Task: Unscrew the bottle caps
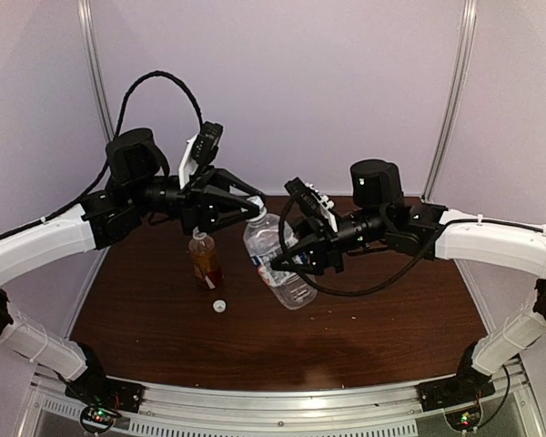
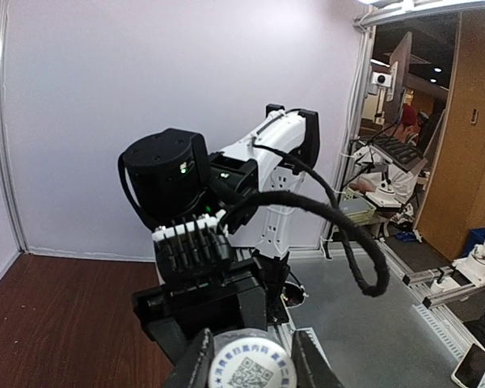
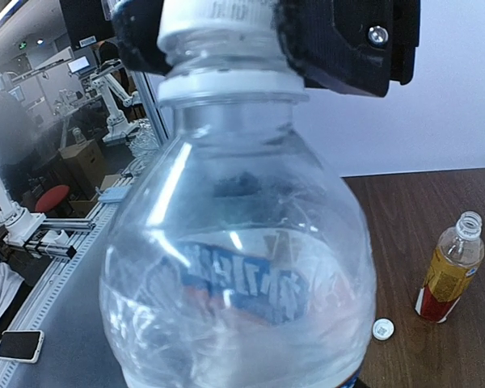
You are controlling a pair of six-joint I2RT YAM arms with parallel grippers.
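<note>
The left gripper [image 1: 248, 208] is clamping its two fingers [image 2: 196, 362] on either side of the white cap [image 2: 250, 365], which is sitting on the neck of the clear bottle [image 1: 287, 282] and showing a printed code on its top in the left wrist view. The right gripper [image 1: 278, 262] is gripping the same clear bottle around its body near the blue-white label, holding it tilted, neck up and to the left, over the brown table [image 1: 391, 309]. Just left of it the amber bottle [image 1: 205, 261] is standing upright on the table with its neck open, and a loose cap [image 1: 219, 307] is lying on the wood just in front of it.
</note>
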